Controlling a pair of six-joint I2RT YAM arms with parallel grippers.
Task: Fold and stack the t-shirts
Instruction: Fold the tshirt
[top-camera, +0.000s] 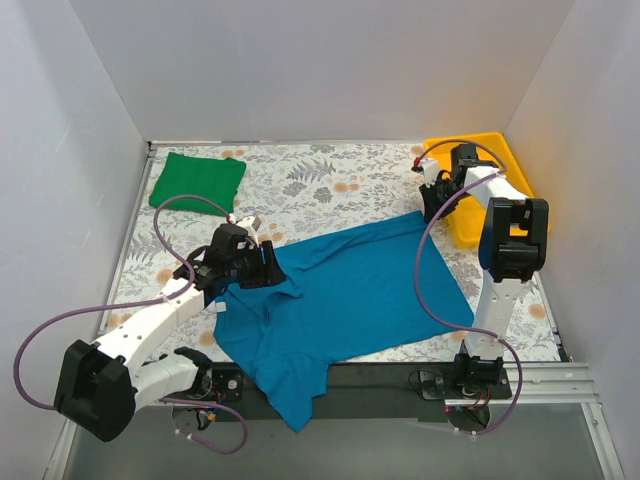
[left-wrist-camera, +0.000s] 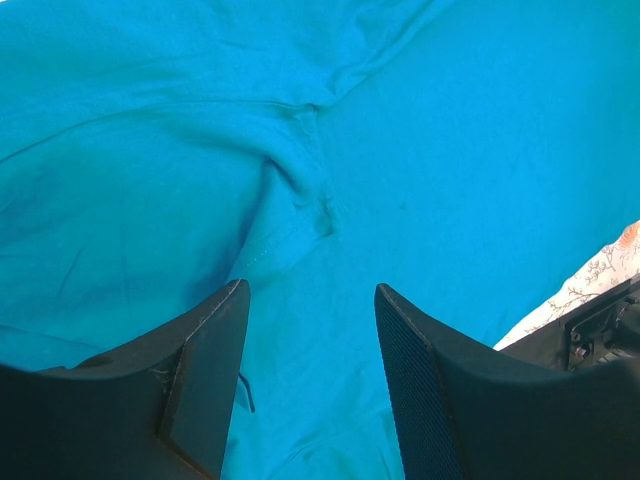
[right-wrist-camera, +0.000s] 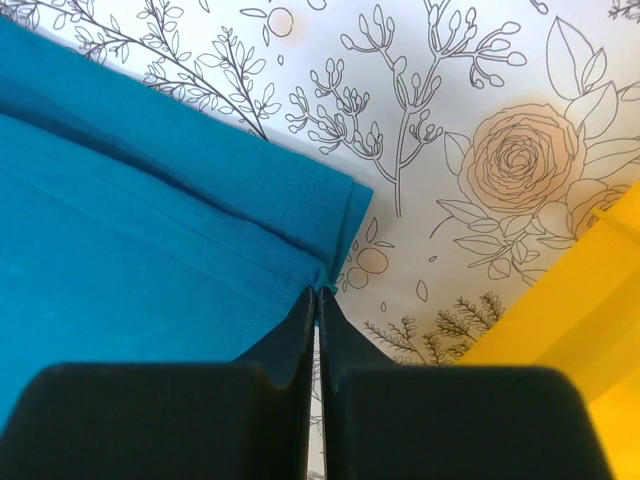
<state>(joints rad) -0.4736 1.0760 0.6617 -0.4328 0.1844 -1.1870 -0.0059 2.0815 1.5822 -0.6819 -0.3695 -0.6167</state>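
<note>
The teal-blue t-shirt (top-camera: 350, 290) lies spread and rumpled across the middle of the table, one part hanging over the near edge. The bright green t-shirt (top-camera: 197, 180) lies folded at the back left. My left gripper (top-camera: 268, 268) is open just above the teal shirt's left side; in the left wrist view its jaws (left-wrist-camera: 312, 290) stand wide apart over wrinkled teal cloth (left-wrist-camera: 300, 180). My right gripper (top-camera: 432, 205) is shut on the teal shirt's far right corner (right-wrist-camera: 300, 215), with the fingertips (right-wrist-camera: 318, 292) pinching the hem edge.
A yellow plastic tray (top-camera: 490, 150) stands at the back right, right beside my right gripper; it also shows in the right wrist view (right-wrist-camera: 570, 320). A floral tablecloth (top-camera: 330, 180) covers the table. White walls enclose the left, back and right sides.
</note>
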